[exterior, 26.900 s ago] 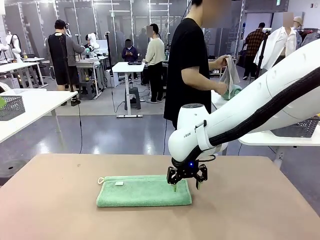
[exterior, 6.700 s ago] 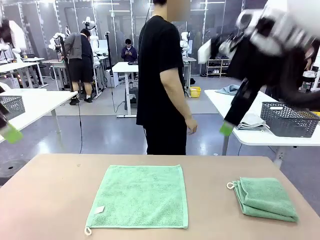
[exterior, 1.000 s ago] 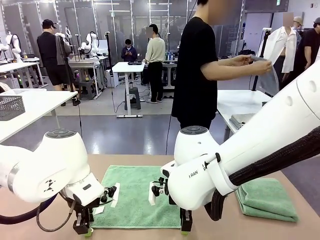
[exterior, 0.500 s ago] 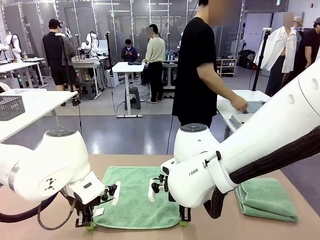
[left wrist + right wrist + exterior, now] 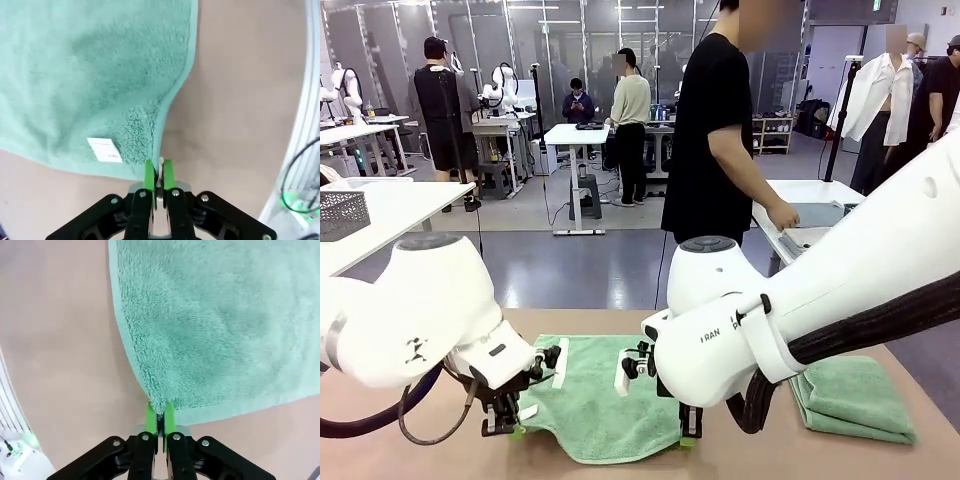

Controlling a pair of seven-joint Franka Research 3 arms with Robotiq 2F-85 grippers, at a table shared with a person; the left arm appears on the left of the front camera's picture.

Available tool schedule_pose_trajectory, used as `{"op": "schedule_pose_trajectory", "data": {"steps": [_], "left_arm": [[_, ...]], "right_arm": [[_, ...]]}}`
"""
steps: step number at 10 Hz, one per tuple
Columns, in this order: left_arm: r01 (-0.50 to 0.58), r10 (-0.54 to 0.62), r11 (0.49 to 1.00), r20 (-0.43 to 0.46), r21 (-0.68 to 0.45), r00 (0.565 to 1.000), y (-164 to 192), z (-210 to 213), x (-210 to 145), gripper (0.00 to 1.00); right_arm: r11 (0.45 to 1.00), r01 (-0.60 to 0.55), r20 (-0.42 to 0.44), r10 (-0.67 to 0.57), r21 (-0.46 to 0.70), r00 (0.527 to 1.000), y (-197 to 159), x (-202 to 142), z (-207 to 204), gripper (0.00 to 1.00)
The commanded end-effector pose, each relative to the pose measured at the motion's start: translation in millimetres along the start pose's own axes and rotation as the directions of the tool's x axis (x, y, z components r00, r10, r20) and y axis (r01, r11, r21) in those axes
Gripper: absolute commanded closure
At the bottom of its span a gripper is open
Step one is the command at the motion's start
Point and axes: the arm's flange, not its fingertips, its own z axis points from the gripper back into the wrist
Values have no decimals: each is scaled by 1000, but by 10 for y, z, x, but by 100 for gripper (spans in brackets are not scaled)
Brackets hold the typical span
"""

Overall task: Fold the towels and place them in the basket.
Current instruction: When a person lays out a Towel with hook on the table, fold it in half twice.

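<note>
A mint-green towel [image 5: 600, 395] lies spread on the brown table, its near edge lifted. My left gripper [image 5: 512, 430] is shut on the towel's near left corner [image 5: 156, 165], beside its white label [image 5: 105, 150]. My right gripper [image 5: 686, 438] is shut on the near right corner [image 5: 159, 412]. Both pinched corners are raised off the table, and the near edge sags between them. A second towel [image 5: 855, 397], folded, rests at the table's right. The dark basket is out of view.
A person in a black shirt [image 5: 715, 130] stands beyond the table, one hand on a white side table [image 5: 810, 200] at the right. A paler grey mesh basket [image 5: 342, 212] sits on a table at the far left.
Both grippers have closed on the towel's near corners and begun to lift them off the table. The person's arms dropped from chest height to the side table.
</note>
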Motion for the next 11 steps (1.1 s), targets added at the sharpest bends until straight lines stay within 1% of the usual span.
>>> {"op": "schedule_pose_trajectory", "data": {"steps": [1,2,3,4,5,7,8,11], "left_arm": [[-31,31,1000,2,-6,1000,-387,333,-160,100],[-17,16,1000,13,21,1000,-443,465,-146,100],[-13,12,999,16,44,1000,-460,581,-131,98],[-9,7,997,24,74,1000,-402,653,-141,98],[9,-12,997,37,78,999,-349,699,-117,98],[28,-30,996,26,81,999,-341,719,-56,98],[0,-3,997,47,77,999,-186,825,47,98],[0,-3,997,47,77,999,-186,825,47,98]], "right_arm": [[1000,10,28,-10,-2,1000,247,-100,397,100],[1000,-2,36,3,-28,999,352,-148,607,100],[998,-21,45,24,-52,999,414,-178,771,100],[997,-28,60,32,-69,998,395,-193,863,100],[998,-40,87,44,-44,995,362,-171,894,100],[999,-40,69,42,-38,997,340,-144,840,100],[997,-17,65,22,-77,998,399,-123,981,100],[997,-17,65,22,-77,998,399,-123,981,100]]}}
